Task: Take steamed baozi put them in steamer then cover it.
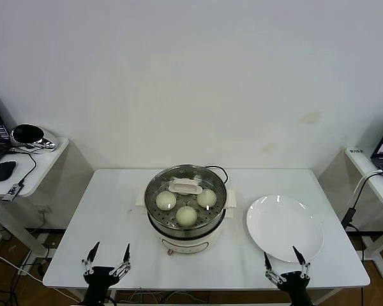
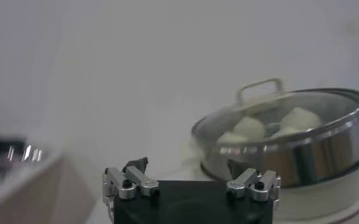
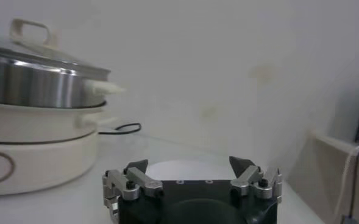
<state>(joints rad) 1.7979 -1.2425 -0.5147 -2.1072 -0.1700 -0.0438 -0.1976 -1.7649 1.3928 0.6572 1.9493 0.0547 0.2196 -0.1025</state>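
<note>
1. Three baozi show through the cover, lying on the perforated tray inside the steamer; a fourth may sit under the white handle, but we cannot tell.
2. We see the cover seated on the steamer's rim, so we judge the task essentially done.
3. Our left gripper hangs well above the table's near edge, left of the steamer, fingers spread wide and holding nothing.
4. Our right gripper hangs at the near edge too, just before the white plate, fingers spread wide and empty.
5. We judge the remaining risks small: a careless swing of the right arm could knock the plate, or the left arm could nudge the steamer and shift the cover.
6. The power cord behind the steamer could snag if the pot gets pushed.
</note>
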